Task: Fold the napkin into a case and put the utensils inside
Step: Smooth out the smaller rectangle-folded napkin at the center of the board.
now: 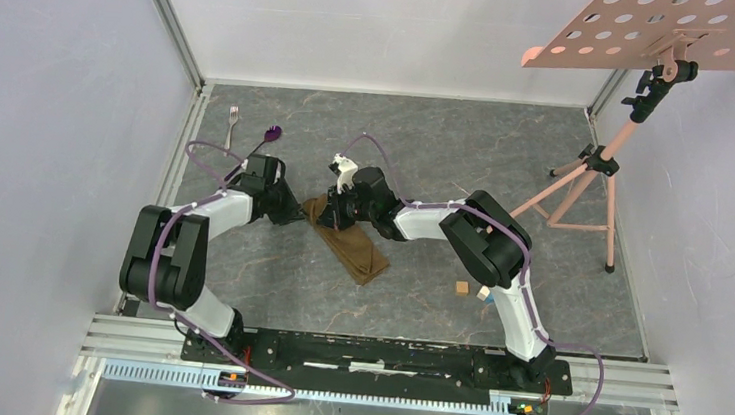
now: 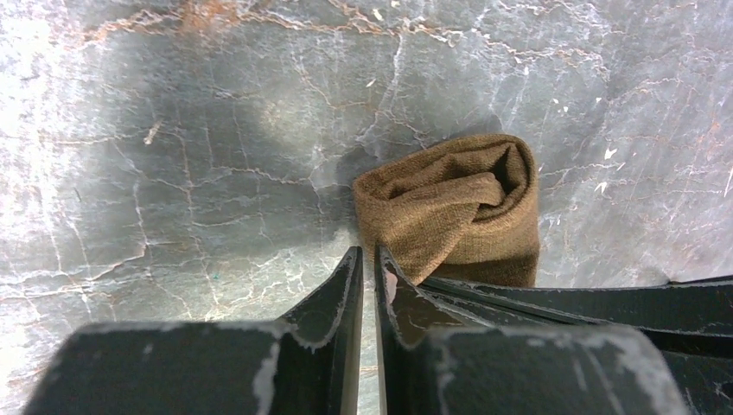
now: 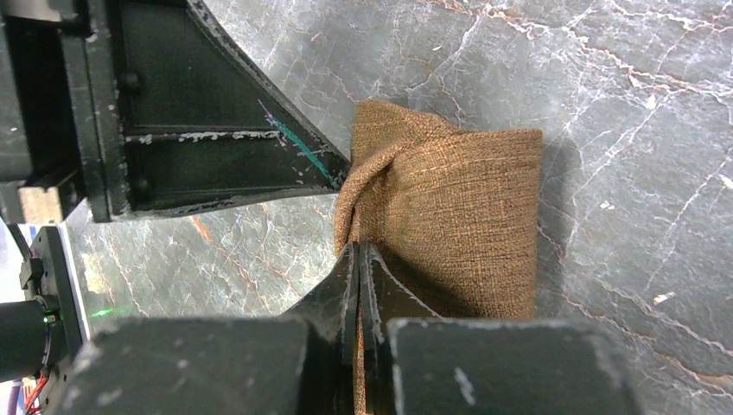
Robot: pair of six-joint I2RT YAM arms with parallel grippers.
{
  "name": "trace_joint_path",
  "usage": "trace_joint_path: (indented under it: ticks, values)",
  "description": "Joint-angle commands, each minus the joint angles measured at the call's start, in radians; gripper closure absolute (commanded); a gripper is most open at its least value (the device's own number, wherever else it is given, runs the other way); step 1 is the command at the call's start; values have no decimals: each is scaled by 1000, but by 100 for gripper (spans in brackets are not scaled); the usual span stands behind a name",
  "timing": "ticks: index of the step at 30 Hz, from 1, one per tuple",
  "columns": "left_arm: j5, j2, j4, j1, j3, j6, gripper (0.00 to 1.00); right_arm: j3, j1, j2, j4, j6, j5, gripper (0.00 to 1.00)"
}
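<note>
Napkin (image 1: pixel 348 244): centre of top view, already folded into a long narrow strip running toward lower right. Its upper-left end lies between both grippers.
Handling: soft, light, limp cloth. The coarse weave probably grips well, but the folds likely spring open unless pinned.
Right gripper (image 3: pixel 359 255): fingers closed on the cloth's edge, which puckers there.
Left gripper (image 2: pixel 367 259): fingers drawn close with a thin slit between, tip at the cloth's corner. Can't tell if it pinches anything.
Grip point: my call is the top layer at the rolled open end, lifted to make a mouth.
Utensils: fork (image 1: pixel 233 118) and spoon (image 1: pixel 271 134) lie upper left, well apart from the cloth. Both are rigid and thin, so take them by the handles.
</note>
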Motion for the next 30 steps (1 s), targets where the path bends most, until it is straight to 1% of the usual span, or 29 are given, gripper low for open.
trace_joint_path:
  ticks: [1, 5, 8, 13, 19, 23, 25, 28, 30]
  values:
    - [-56, -68, 56, -25, -8, -44, 84, 15, -2, 26, -6, -13, 25, 100]
    - [-92, -113, 77, -26, -34, -58, 85, 14, -1, 22, -11, -19, 27, 100]
    - [-82, -90, 73, -27, -18, -57, 85, 16, -1, 21, -15, -23, 28, 100]
    - [-39, -36, 119, -39, -7, -59, 86, 17, 0, 20, -17, -21, 27, 100]
    - [-61, -2, 159, -97, 0, -67, 86, 16, 0, 29, -19, -23, 21, 100]
    - [-71, 60, 157, -111, 10, -78, 86, 10, 0, 29, -23, -28, 18, 100]
    - [-113, 88, 108, -110, 17, -87, 87, 8, 0, 21, -39, -45, 17, 100]
    - [-154, 91, 78, -108, 9, -94, 88, 13, 4, -26, -97, -108, 1, 99]
    - [-141, 71, 61, -105, 8, -93, 88, 15, 9, -89, -153, -157, -4, 95]
